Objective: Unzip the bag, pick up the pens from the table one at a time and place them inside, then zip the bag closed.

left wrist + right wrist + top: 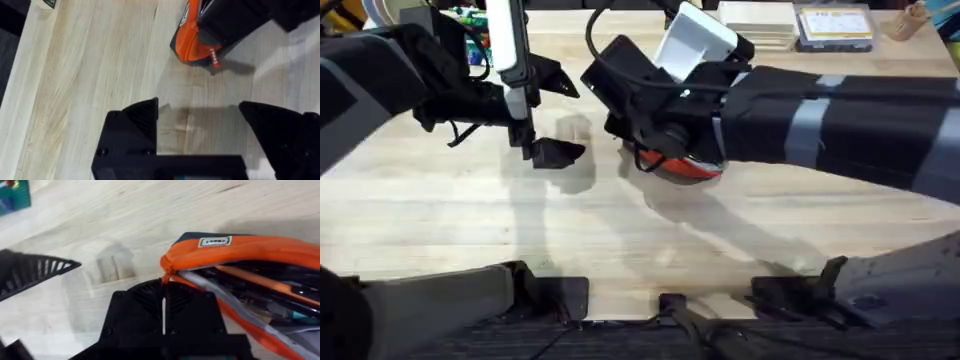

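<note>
- My right claw (pixel 164 297) is pinched closed at the end of the bag (pixel 240 250), apparently on the zip pull; the pull itself is hidden between the fingers, so I say that with some caution.
- My left claw (pixel 197 112) hangs wide open over bare table (pixel 90 75) with nothing in it, at about nine o'clock from the bag in the overhead view and a little apart from it.
- The bag (pixel 685 168) lies near mid-table, mostly under my right arm, with only an orange edge showing from above.
- In the right wrist view its mouth gapes, and an orange pen (pixel 265 282) lies along the inside with darker items beside it that I can't sort out.
- I judge the loading done and the closing in hand: the right holds that end because the zip runs from there.
- The left waits nearby, I'd guess, to pin the fabric so the bag doesn't drag along when I pull.
</note>
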